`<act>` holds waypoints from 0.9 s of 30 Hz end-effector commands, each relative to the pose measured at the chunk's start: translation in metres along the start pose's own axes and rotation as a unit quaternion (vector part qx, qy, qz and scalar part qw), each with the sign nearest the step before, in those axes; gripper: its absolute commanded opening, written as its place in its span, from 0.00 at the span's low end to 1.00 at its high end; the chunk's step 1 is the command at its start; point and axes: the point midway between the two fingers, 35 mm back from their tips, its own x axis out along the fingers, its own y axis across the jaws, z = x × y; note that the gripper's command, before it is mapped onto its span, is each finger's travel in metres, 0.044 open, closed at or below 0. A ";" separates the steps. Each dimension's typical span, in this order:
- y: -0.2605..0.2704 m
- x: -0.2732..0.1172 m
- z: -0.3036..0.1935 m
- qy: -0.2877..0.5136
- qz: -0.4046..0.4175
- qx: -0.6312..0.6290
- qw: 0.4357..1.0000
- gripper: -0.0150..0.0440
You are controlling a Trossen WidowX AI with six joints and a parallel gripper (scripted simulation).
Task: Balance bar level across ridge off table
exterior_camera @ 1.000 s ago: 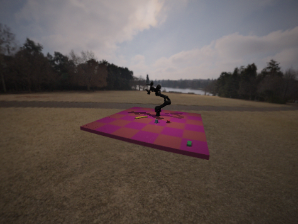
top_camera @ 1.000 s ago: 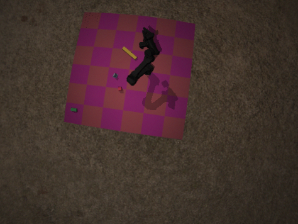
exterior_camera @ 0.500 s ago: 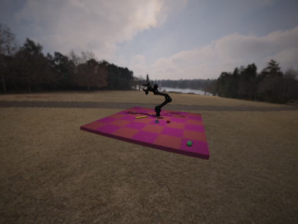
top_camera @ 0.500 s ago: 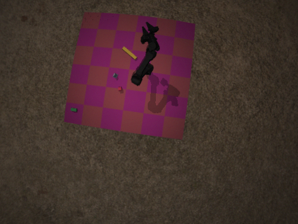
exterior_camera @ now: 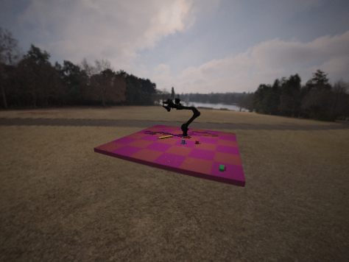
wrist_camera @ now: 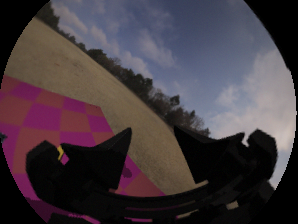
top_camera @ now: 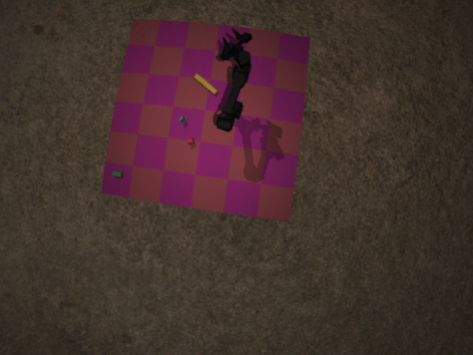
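Observation:
The yellow bar (top_camera: 206,84) (exterior_camera: 165,137) lies flat on the checkered table, beside the arm; a small bit of it shows behind the left finger in the wrist view. The ridge, a small grey-teal wedge (top_camera: 183,120) (exterior_camera: 183,141), stands on the table apart from the bar, with nothing on it. My gripper (top_camera: 228,38) (exterior_camera: 165,105) (wrist_camera: 152,129) is open and empty. It is raised high above the table, past the bar on the side away from the ridge, and its fingers point outward towards the horizon in the wrist view.
A small red block (top_camera: 190,141) (exterior_camera: 197,142) sits near the ridge. A green block (top_camera: 117,174) (exterior_camera: 221,168) lies near one corner of the checkered table (top_camera: 175,191) (exterior_camera: 162,168). The arm's base stands on the table, to the right of the ridge in the top view.

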 end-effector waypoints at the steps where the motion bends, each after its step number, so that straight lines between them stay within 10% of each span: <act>1: 0.006 0.011 -0.009 0.017 0.014 0.040 0.999 0.79; 27: 0.116 0.077 -0.058 0.200 0.181 0.241 0.932 0.79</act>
